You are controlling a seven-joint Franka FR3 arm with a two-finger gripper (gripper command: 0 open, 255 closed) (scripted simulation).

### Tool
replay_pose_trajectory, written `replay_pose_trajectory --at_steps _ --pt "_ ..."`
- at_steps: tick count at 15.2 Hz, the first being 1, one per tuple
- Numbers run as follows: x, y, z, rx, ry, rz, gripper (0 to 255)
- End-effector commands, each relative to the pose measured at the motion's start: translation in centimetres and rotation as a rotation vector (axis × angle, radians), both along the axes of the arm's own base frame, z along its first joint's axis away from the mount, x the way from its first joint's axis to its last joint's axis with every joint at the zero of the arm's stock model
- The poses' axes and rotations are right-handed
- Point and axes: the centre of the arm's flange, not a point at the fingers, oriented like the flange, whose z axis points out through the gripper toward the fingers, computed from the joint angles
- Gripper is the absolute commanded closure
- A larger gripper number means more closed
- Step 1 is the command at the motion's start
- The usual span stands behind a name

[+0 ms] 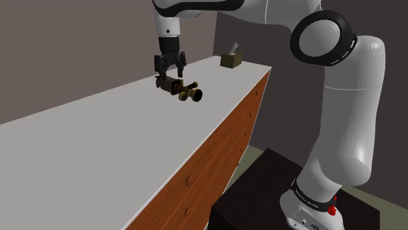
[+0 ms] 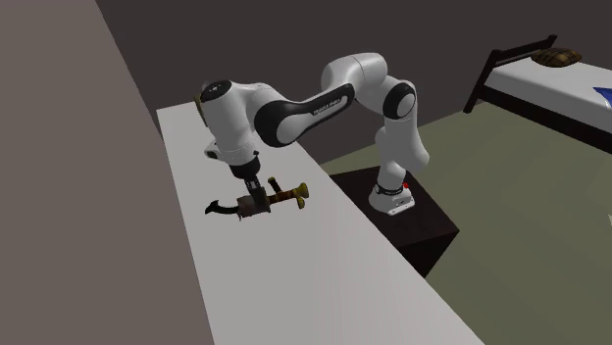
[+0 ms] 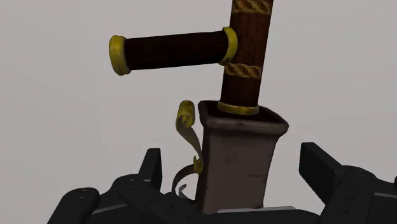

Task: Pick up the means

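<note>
The means is a dark brown wooden shaft with gold bands, a short side handle and a grey-brown socket end. It lies on the white top of a dresser. My gripper points down over the socket end, open. In the wrist view the socket stands between the fingers, with a gap on each side and a gold curl in one gap. From the second exterior view the gripper is low over the grey end of the means.
The dresser has wooden drawer fronts facing my stand. A small olive tissue box sits at the far end of the top. A wall runs behind the top. A bed stands far off across the floor.
</note>
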Motion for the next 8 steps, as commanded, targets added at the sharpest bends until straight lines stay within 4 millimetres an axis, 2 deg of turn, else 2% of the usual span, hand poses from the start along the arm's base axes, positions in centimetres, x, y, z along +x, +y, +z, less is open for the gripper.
replay_pose_trajectory --at_steps 1,5,6,8 --pt "0.1 0.1 -1.0 0.0 -0.001 0.001 0" --pt "0.1 0.1 -2.4 0.0 -0.001 0.001 0" --pt "0.1 0.1 -2.4 0.0 -0.001 0.001 255" --pt "0.1 0.1 -2.4 0.0 -0.001 0.001 255"
